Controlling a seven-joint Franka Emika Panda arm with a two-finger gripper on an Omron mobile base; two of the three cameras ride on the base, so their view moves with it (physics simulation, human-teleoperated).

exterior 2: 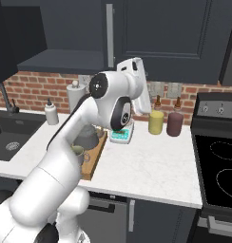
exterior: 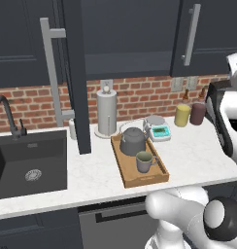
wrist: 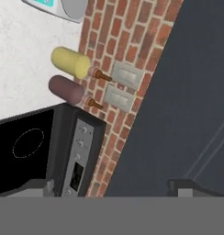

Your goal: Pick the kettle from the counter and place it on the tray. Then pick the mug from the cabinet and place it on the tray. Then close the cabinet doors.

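A: Item one, nearest us: the gripper (wrist: 111, 189). How are we listing it?

B: Released. Its jaws are standing wide apart and gripping nothing. It is facing a dark navy panel, with the yellow bottle (wrist: 70, 62) and the maroon bottle (wrist: 65, 89) off to one side by the brick wall.

A: Item two, the tray (exterior: 161, 166) on the counter (exterior: 198, 151)?

B: We are counting both loads aboard. The kettle (exterior: 132, 141) is sitting at the far end and the mug (exterior: 143, 161) at the near end, just beside it. We are judging both placing steps done.

A: So the cabinet doors are what we are working on. Farthest item?

B: The left door (exterior: 76, 73) is standing swung out over the counter, edge-on to the left base view, with its bar handle (exterior: 52, 73) facing the sink. Behind it the cabinet (exterior: 130, 63) is showing a bare shelf. The right door (exterior: 208, 34) is looking flush, though we are not certain.

A: Handling note?

B: We are recommending a flat push on the left door's outer face near its free edge. The arm should be passing above the kettle's wire handle and following the door's arc until it is seating shut.
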